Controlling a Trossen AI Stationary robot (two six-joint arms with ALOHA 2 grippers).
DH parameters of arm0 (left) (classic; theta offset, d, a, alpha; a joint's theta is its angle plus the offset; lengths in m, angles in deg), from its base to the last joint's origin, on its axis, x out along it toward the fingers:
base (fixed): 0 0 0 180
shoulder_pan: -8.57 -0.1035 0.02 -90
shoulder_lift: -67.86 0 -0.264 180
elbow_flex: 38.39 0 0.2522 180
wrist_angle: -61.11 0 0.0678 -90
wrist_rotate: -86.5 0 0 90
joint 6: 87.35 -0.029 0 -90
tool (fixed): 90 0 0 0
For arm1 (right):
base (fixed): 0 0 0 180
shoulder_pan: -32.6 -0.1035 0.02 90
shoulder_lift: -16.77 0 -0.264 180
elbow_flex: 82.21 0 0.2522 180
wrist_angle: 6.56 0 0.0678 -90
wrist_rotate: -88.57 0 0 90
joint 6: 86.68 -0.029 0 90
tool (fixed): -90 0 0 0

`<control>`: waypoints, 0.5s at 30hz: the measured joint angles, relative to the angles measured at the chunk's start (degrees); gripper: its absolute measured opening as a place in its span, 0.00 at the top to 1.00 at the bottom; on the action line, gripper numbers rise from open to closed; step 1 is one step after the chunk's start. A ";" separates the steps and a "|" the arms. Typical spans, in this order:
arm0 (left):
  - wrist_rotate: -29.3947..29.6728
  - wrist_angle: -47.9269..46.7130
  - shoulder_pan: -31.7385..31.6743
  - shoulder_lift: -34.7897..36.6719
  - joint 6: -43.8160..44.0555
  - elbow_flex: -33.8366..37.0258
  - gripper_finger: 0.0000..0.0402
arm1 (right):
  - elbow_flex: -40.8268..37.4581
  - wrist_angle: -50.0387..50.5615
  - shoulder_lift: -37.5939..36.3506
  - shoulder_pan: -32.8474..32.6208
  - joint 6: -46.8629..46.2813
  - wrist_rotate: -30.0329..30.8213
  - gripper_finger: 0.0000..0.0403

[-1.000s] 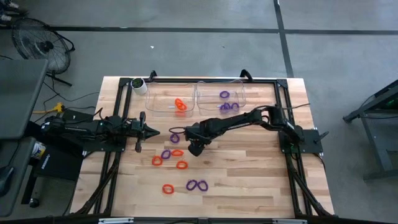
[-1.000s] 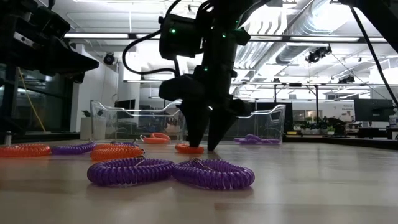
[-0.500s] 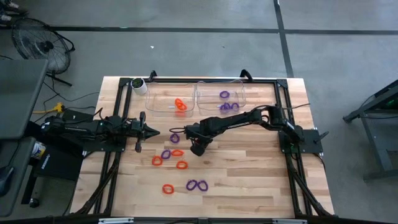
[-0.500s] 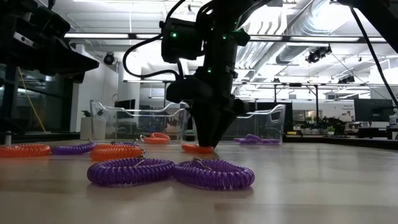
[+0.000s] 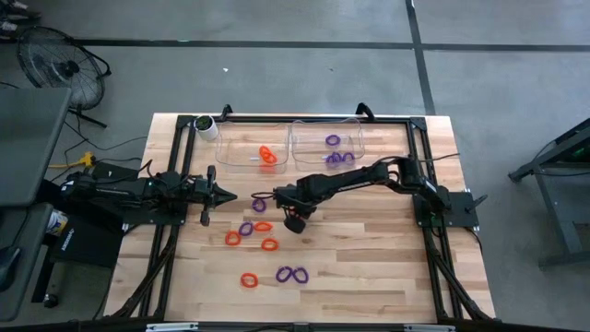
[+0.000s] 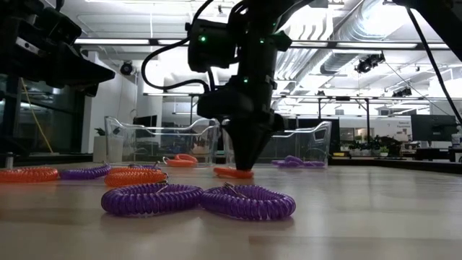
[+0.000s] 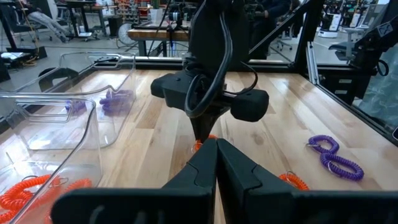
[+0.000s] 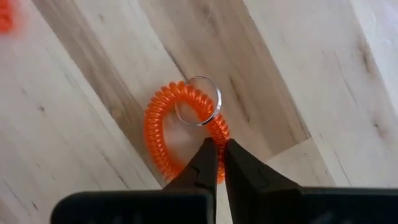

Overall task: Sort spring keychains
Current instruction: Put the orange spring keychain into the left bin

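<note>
Your orange keychain lies flat on the tabletop, just in front of the two clear bins, with its small metal ring resting over the coil. The right tool stands straight down on it with its fingers pressed together, pinching the near edge of that orange coil. In the low view the same tool meets the keychain at the wood.

Around that coil you see more loose keychains: purple ones just beside it toward the left arm, orange ones and a purple pair farther from the bins. The bin toward the left arm holds orange coils; the other holds purple coils.

The left tool hangs beside the loose group, its fingers pressed together, empty.
</note>
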 joint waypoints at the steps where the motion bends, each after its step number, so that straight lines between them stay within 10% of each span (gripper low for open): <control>1: 0.00 -0.01 0.01 0.01 -0.02 0.00 0.99 | -0.07 0.16 -0.37 -0.04 0.32 -0.05 0.99; 15: 0.00 0.00 0.01 0.01 -0.02 0.00 0.99 | -0.25 1.79 -12.28 -0.98 2.88 4.38 1.00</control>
